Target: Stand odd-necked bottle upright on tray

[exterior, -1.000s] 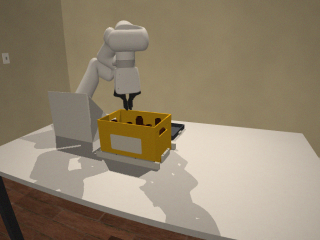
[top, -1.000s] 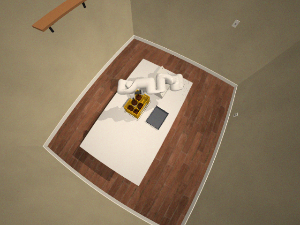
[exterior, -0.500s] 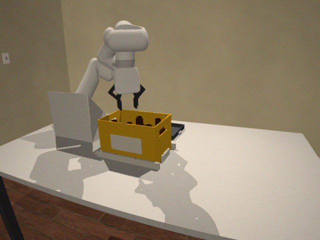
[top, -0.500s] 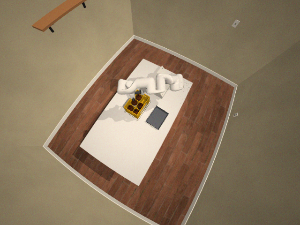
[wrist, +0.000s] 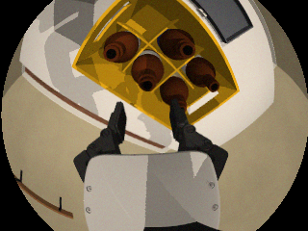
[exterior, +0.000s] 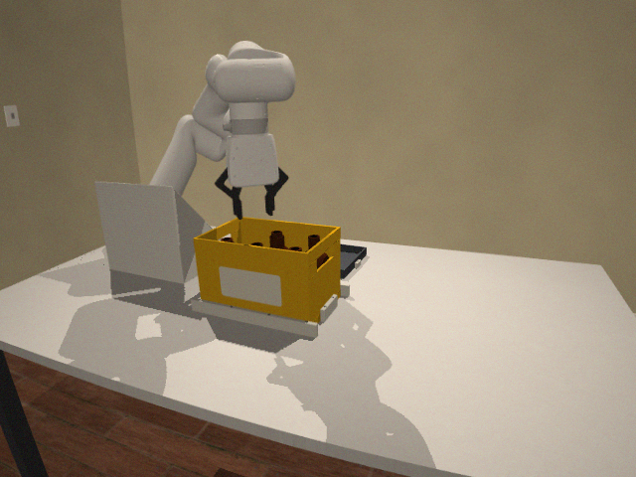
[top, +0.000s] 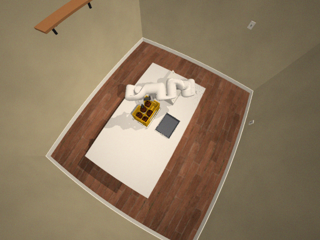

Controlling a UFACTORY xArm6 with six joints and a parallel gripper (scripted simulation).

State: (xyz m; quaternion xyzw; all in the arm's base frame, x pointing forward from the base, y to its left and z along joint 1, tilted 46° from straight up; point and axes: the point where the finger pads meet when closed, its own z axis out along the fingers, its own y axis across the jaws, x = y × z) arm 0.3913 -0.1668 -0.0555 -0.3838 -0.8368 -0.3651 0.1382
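A yellow crate (exterior: 266, 266) stands on a pale base on the white table and holds several brown bottles (wrist: 161, 67) upright in its cells. It also shows in the overhead view (top: 146, 111) and in the wrist view (wrist: 154, 52). My gripper (exterior: 252, 210) hangs just above the crate's back rim, fingers pointing down. It is open and holds nothing. In the wrist view the gripper's fingers stand apart over the crate's near edge, the right one in front of a bottle. The dark grey tray (top: 167, 125) lies flat beside the crate and has nothing on it.
A grey box (exterior: 146, 234) stands on the table to the left of the crate, by the arm's base. The tray (exterior: 352, 256) is partly hidden behind the crate in the side view. One of the table's long edges is fairly near the crate.
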